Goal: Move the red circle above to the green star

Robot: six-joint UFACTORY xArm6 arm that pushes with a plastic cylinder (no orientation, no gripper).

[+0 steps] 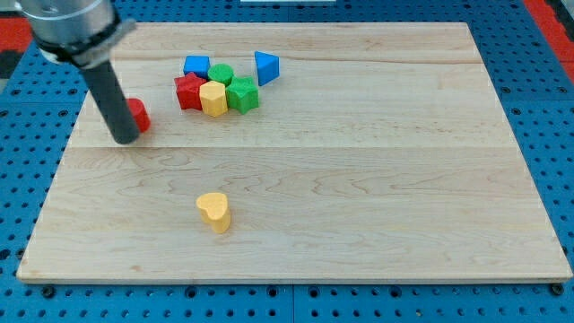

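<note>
The red circle [139, 115] lies near the board's left edge, partly hidden behind my rod. My tip [126, 139] rests on the board touching the circle's left lower side. The green star [242, 94] sits in a cluster toward the view's top centre, to the right of the red circle. It touches a yellow hexagon-like block [213, 99].
The cluster also holds a red star-like block [189, 91], a green round block [221, 74], a blue block [196, 65] and a blue triangle [266, 66]. A yellow heart [214, 212] stands alone toward the view's bottom. The wooden board [359, 197] lies on a blue pegboard.
</note>
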